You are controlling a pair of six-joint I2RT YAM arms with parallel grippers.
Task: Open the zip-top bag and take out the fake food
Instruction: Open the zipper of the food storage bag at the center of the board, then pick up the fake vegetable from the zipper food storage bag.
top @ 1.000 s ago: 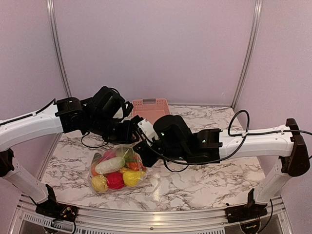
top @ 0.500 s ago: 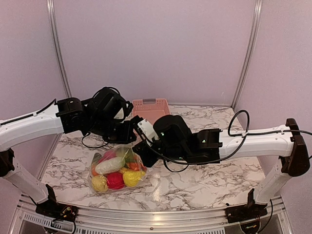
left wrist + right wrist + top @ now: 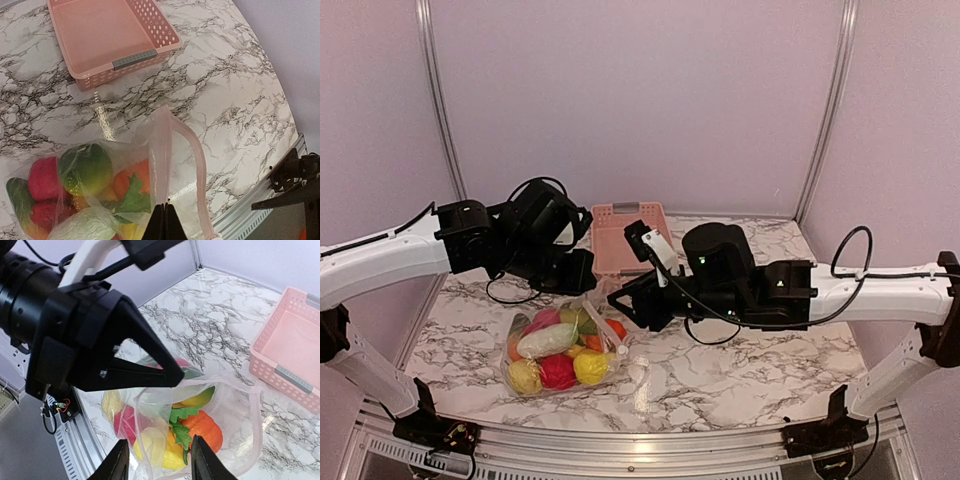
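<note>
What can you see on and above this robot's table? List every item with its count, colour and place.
zip-top bag: one, clear, near-left part of the table, mouth open.
fake food: several pieces, red, yellow, orange, green and white, inside the bag.
basket: one, pink, behind the bag.
table: one, white marble pattern, under everything.
left gripper: one, black, shut on the bag's lip.
right gripper: one, black, open, at the bag's mouth.

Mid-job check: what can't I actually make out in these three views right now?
Top view: the spot where the left fingers pinch the zip-top bag is hidden under the left wrist.
Right wrist view: the right fingers are cut off by the bottom edge, so whether they touch the bag is unclear.
Fake food count: pieces overlap inside; the left wrist view crops them.
</note>
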